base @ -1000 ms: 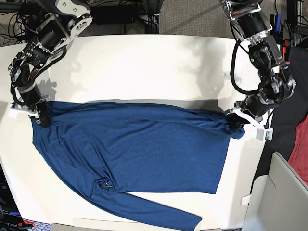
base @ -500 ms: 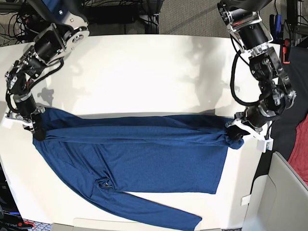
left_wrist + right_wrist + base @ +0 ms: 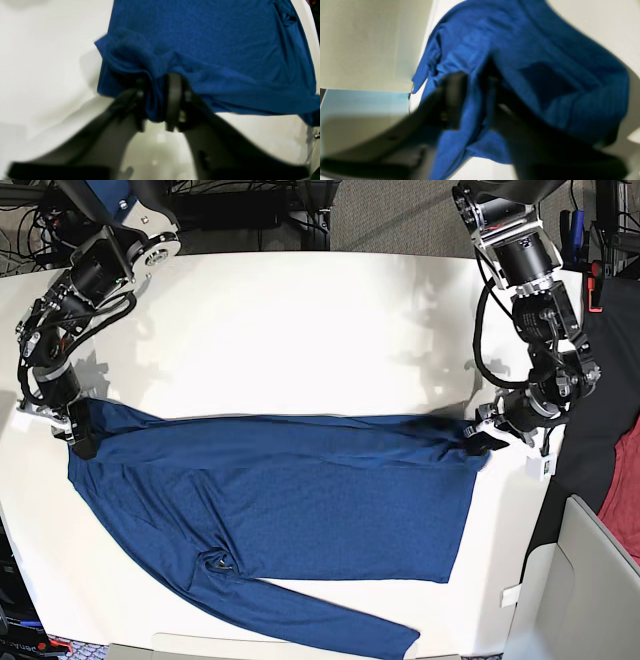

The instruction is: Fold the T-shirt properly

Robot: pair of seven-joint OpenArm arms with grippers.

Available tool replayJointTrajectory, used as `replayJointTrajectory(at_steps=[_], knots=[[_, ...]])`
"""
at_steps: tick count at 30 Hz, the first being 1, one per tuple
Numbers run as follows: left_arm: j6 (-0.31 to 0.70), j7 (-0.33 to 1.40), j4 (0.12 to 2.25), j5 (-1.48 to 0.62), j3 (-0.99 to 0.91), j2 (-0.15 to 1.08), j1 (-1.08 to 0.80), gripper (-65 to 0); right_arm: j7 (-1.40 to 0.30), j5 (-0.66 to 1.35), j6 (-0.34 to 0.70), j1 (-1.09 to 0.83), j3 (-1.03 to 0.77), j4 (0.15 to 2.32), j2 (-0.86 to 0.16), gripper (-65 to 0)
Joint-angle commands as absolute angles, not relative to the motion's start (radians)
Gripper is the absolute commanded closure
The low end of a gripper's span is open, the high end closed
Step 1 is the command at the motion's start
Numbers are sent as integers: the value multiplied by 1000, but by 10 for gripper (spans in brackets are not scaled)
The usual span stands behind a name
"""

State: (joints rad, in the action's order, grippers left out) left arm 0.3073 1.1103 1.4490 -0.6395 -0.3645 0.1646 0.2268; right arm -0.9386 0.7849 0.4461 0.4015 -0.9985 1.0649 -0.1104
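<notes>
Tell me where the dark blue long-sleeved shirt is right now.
In the base view the dark blue knit T-shirt lies spread over the near half of the white table, its far edge stretched between the left gripper and the right gripper.

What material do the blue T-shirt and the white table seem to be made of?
T-shirt: probably a soft, thin knit fabric, matte; it shows a heathered speckle and bunches into folds. Table: a hard, smooth white surface, slightly glossy with soft reflections; whether laminate or painted board cannot be told.
</notes>
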Motion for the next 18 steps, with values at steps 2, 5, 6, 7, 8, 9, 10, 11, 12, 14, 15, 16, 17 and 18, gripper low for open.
replayJointTrajectory(at_steps=[2,5,6,7,8,9,10,11,12,14,15,16,17,18], knots=[[309,1101,1478,-657,-371,180,248,-196,-947,817,461,424,-995,1084,-127,-271],[309,1104,1497,-661,-367,196,231,-198,-1018,820,464,423,-1000,1087,-157,-296],[309,1104,1497,-661,-367,197,220,-201,-1027,826,466,415,-1000,1106,-163,-296],[309,1104,1497,-662,-371,203,214,-206,-1027,842,466,401,-1000,1127,-163,-296],[309,1104,1498,-662,-375,205,208,-209,-1029,858,467,386,-1000,1152,-170,-296],[309,1104,1503,-662,-377,206,208,-211,-1030,874,467,371,-1000,1176,-171,-296],[309,1104,1514,-662,-378,206,200,-211,-1030,883,467,352,-1000,1202,-176,-296],[309,1110,1527,-662,-378,206,180,-211,-1030,892,467,334,-1000,1224,-189,-297],[309,1115,1546,-662,-378,205,166,-211,-1030,892,467,318,-1000,1241,-199,-297],[309,1125,1584,-662,-378,202,148,-211,-1030,892,469,283,-1001,1282,-213,-298],[309,1135,1598,-662,-377,202,145,-211,-1030,894,469,268,-1001,1302,-213,-298],[309,1144,1609,-662,-377,200,145,-211,-1030,903,470,251,-1001,1322,-213,-298],[309,1158,1616,-662,-377,200,145,-211,-1030,920,470,229,-1001,1346,-213,-298],[309,1165,1618,-662,-377,199,145,-211,-1030,929,470,214,-1001,1362,-213,-298]])
